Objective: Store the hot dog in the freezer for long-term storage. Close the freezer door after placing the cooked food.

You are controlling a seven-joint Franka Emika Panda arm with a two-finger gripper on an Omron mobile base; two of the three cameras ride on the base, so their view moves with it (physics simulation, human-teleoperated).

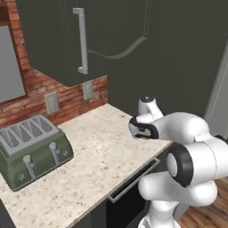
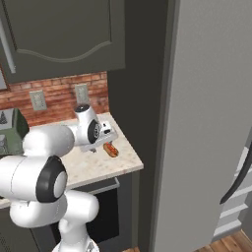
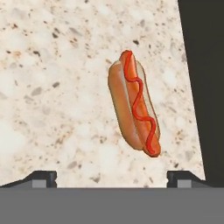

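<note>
While the arm leans out over the worktop, the job looks barely begun. At the far left a green four-slot toaster [image 1: 33, 149] sits on the speckled stone counter [image 1: 89, 169], backed by a brick wall with two outlet plates [image 1: 51, 103] and a dark wall cabinet [image 1: 67, 35] with a pale bar handle overhead. Moving right, the gripper [image 3: 111, 177] hangs just above the counter's right end, near its front corner. From the hand camera its two dark fingertips [image 3: 41, 178] stand wide apart with nothing between them, so the jaws are spread and empty. The hot dog [image 3: 133, 109] lies flat on the stone below them, a tan bun with a red squiggle along the sausage, a little toward the right fingertip and close to the counter's edge beside the dark gap. Further right stands the tall grey refrigerator, and its freezer door [image 2: 211, 123] appears swung open toward me, with white shelves [image 2: 236, 197] showing past its edge low at the right and a dark curved handle [image 2: 238, 177] in front of them. I judge the grasp is the step in hand: the hot dog is not yet picked up, and carrying it over, placing it in the freezer, and shutting the door all remain.
</note>
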